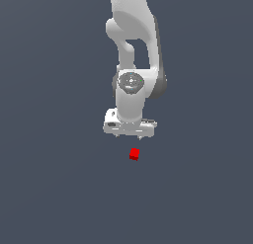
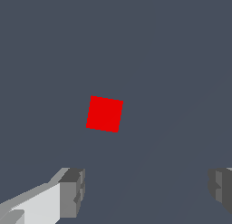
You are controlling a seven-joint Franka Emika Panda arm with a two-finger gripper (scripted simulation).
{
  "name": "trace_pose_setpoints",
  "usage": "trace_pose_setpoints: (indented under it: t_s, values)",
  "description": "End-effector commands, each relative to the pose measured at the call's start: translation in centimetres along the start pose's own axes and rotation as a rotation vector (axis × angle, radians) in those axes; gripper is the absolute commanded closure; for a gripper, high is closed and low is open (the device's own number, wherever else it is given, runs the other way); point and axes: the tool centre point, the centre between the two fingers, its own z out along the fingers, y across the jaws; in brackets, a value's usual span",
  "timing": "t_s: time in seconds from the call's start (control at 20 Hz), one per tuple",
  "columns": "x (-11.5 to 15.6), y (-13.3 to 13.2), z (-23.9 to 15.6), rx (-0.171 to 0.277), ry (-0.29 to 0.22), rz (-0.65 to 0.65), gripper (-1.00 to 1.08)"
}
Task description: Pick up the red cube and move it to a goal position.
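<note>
While I watch both feeds, the red cube (image 1: 134, 154) lies on the dark floor just in front of the gripper (image 1: 129, 134) in the exterior view, a little toward that view's right of the hand's middle, and apart from it. Being a cube, it has no long axis to speak of. It sits flat, and its edges are turned a few degrees off square against the line joining the two fingers, which I read most clearly on the wrist view, where the red cube (image 2: 104, 114) shows as a slightly rotated square. Its faces are plain, bright red, unmarked.

My claw is spread wide and holds nothing. On the wrist view I see one grey fingertip (image 2: 72, 191) at one side and the other at the far edge of the picture, with bare floor between them. That gap is far wider than the cube. The cube is ahead of the fingertips, not between them, and touches neither.

Underneath everything is one flat, even, slate-grey surface (image 1: 49, 188) that fills both feeds. I can make out no edge, wall or horizon on it.

Above the hand, the white arm (image 1: 131, 50) rises out of the top of the exterior view, wrist pointing straight down.
</note>
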Motion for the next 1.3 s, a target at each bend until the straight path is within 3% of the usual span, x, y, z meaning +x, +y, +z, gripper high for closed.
trace_pose_setpoints:
  t_s: [0.0, 0.55, 1.2, 1.25]
  values:
    - [0.5, -0.7, 1.8, 0.002, 0.0, 0.03, -0.92]
    - [3.2, -3.0, 8.4, 0.011, 0.002, 0.144, -0.92]
    - [3.9, -3.4, 9.6, 0.013, 0.003, 0.166, -0.92]
    - [3.9, -3.4, 9.6, 0.013, 0.003, 0.166, 1.08]
